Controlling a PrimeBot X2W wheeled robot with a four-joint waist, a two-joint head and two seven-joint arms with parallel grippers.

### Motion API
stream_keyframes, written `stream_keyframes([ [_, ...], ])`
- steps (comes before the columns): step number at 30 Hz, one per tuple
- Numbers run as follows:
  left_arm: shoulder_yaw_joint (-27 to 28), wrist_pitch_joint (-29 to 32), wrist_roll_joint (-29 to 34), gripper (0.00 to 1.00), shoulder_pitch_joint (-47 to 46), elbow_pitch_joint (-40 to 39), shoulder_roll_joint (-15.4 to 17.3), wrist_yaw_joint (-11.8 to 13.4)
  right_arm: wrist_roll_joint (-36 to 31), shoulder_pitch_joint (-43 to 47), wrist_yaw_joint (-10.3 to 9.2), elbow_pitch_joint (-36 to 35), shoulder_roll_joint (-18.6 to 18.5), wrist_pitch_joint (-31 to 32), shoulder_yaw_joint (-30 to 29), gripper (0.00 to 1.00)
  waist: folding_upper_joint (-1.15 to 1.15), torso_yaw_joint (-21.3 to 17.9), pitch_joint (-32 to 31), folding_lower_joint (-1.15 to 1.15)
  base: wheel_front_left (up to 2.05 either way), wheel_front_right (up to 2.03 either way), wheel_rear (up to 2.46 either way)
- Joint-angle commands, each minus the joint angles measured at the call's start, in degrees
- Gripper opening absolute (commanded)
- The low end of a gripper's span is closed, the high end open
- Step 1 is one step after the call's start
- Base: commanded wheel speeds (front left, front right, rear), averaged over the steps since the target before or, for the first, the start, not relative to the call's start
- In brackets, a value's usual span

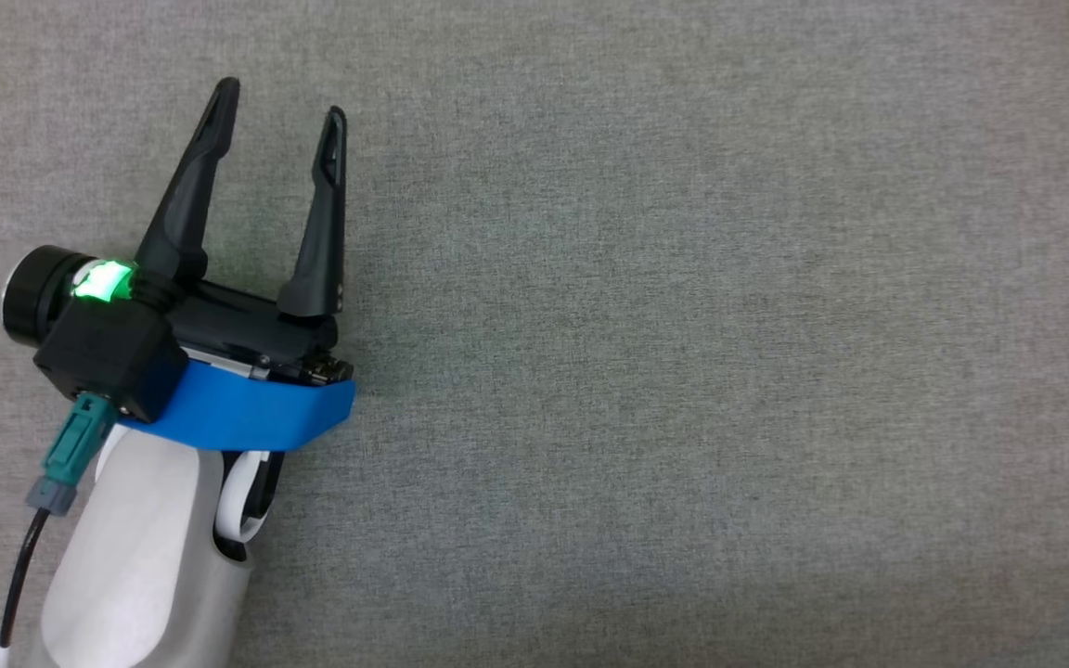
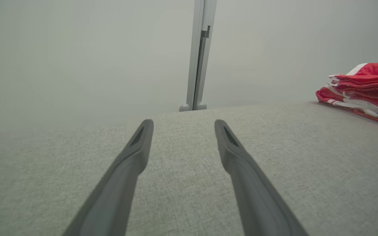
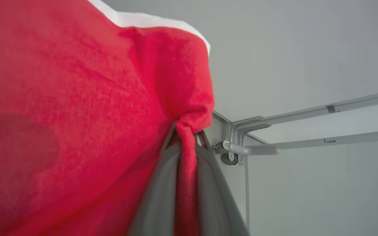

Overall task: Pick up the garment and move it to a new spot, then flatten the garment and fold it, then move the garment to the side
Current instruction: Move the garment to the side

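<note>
so the right gripper (image 3: pixel 189 131) is clamped on a pinch of the red garment (image 3: pixel 77 114); left gripper (image 1: pixel 283 97) hangs wide open over the grey table (image 1: pixel 683 371). There's folded red cloth (image 2: pixel 363 88) by the table's far edge.

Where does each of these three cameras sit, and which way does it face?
Head view: on the robot's head, looking down at the grey surface; open left gripper and forearm show.
Left wrist view: on that wrist, looking along its fingers across the surface to a folded red garment.
Right wrist view: on that wrist, facing a metal frame; right gripper shut on red garment.
Shared by head and left wrist: left gripper, grey surface.
</note>
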Motion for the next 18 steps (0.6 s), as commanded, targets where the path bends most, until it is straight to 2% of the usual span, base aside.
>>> stream_keyframes([
  [1,-0.45,-0.23,-0.19,1.00,-0.97,-0.22,0.13,-0.12,-0.72,0.75,-0.04,0.37,0.42,-0.43,-1.28,0.24,-0.02,0.43,0.54,-0.01,0.00,0.00,0.00],
  [2,-0.51,-0.23,-0.22,1.00,-1.13,-0.18,0.34,-0.12,-1.72,1.16,-0.04,0.69,1.08,-0.84,-2.74,1.00,-0.02,0.52,0.74,-0.01,0.00,0.00,0.00],
  [8,-1.01,-0.24,-0.58,1.00,-1.40,1.43,0.30,-0.12,-9.73,4.12,-0.04,-0.35,5.15,-4.09,-10.15,1.00,-0.02,0.94,-1.05,-0.01,0.00,0.00,0.00],
  [11,-0.80,-0.24,-1.01,1.00,-0.31,2.71,-0.23,-0.12,-11.94,5.93,-0.03,-2.01,9.12,-7.84,-13.96,1.00,-0.02,0.92,-3.98,-0.01,0.00,0.00,0.00],
  [18,0.51,-0.25,-1.53,1.00,4.46,5.55,-1.60,0.11,-10.77,13.59,-0.04,-5.39,19.79,-14.53,-16.86,1.00,-0.02,-0.02,-13.74,-0.01,0.00,0.00,0.00],
])
